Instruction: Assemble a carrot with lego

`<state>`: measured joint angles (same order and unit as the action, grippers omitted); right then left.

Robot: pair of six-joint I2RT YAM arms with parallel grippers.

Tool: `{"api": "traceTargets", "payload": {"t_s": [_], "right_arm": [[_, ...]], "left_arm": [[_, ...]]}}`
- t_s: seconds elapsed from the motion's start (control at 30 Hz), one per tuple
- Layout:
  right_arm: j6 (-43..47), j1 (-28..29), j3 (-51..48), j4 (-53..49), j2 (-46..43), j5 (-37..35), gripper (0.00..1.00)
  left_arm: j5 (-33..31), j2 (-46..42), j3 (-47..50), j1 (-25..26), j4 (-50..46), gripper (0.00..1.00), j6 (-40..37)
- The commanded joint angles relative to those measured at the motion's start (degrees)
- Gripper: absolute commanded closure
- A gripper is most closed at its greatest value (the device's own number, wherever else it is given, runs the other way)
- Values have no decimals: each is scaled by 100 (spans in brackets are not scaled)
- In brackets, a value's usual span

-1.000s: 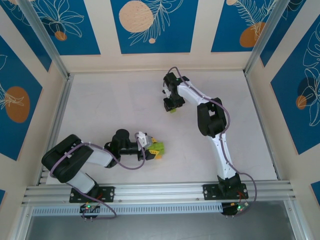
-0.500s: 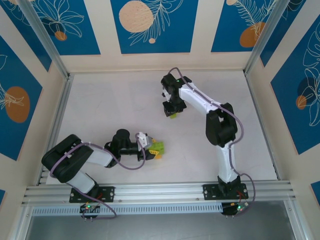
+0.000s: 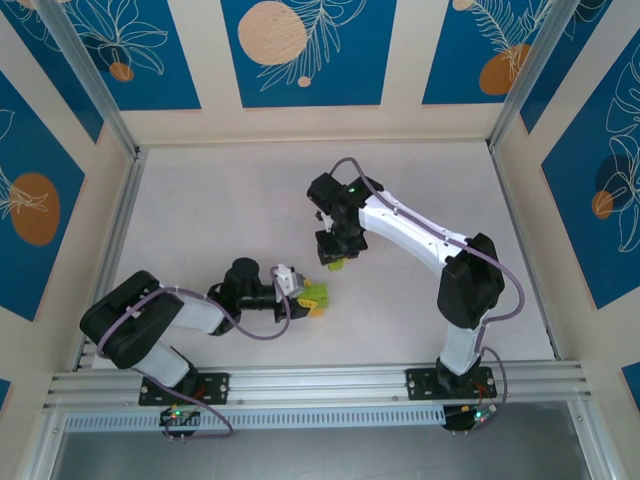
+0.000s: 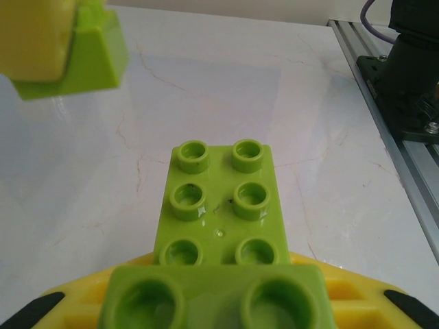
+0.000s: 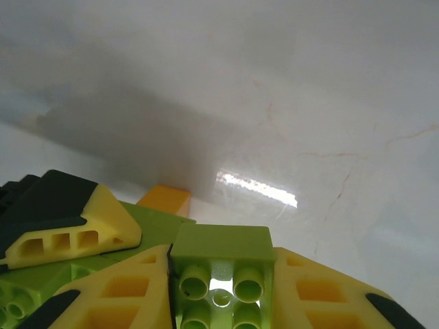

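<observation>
My left gripper (image 3: 306, 292) lies low on the table, shut on the carrot (image 3: 318, 297), a lime-green cluster of joined bricks (image 4: 219, 205) with an orange brick (image 5: 164, 200) at its far end. My right gripper (image 3: 336, 259) hangs just beyond and above it, shut on a single lime-green lego brick (image 5: 221, 271) with its studded top facing the camera. In the left wrist view that brick (image 4: 86, 58) shows at the top left, apart from the cluster. One yellow finger (image 5: 75, 229) of the left gripper rests on the cluster's green top.
White marbled table (image 3: 220, 210) with an aluminium rail (image 3: 320, 380) along the near edge and upright frame posts at the sides. The right arm's base (image 4: 411, 75) stands by the rail to the right of the left gripper.
The right arm has swung toward the near left with its green brick, ending close above the carrot. The left arm has stayed in place.
</observation>
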<state>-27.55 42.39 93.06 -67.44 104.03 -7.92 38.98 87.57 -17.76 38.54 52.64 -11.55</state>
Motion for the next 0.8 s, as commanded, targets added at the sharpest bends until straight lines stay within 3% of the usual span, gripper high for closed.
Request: {"api": "traceTargets", "payload": {"t_s": [0.0,0.77], "right_arm": [[-392,85,-125,-211,-223,224,70],[-1539,743,-657,-120,-762,58,72]], "left_arm": [[52,-135,-57,62,-150,63,-283],[-233,-16,-184,235,-467,68,-480]]}}
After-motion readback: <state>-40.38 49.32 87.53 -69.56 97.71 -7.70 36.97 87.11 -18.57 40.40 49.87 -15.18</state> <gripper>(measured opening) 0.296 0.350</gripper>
